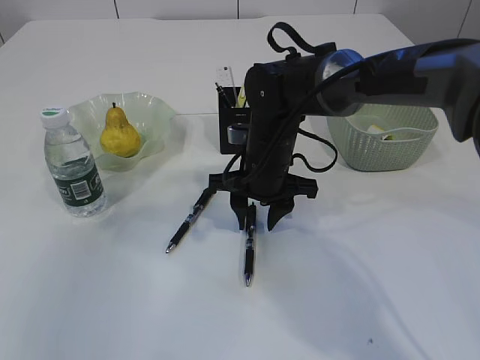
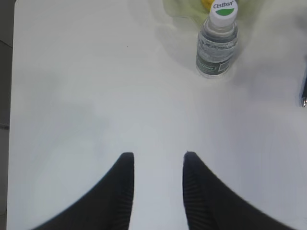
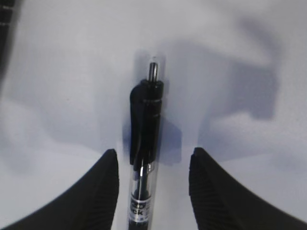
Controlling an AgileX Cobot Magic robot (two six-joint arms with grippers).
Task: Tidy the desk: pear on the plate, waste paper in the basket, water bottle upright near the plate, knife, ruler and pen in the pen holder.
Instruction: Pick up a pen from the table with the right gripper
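A black pen (image 1: 248, 253) lies on the white desk (image 1: 360, 285) between the spread fingers of the right gripper (image 1: 259, 217), which touch nothing; a second pen (image 1: 187, 220) lies just left. The left gripper (image 2: 156, 158) hangs parted over bare tabletop. Farther back, a water bottle (image 1: 71, 166) capped "Cestbon" stands upright beside the plate (image 1: 154, 112) holding the pear (image 1: 119, 133). The pen holder (image 1: 229, 120) and basket (image 1: 386, 142) sit behind.
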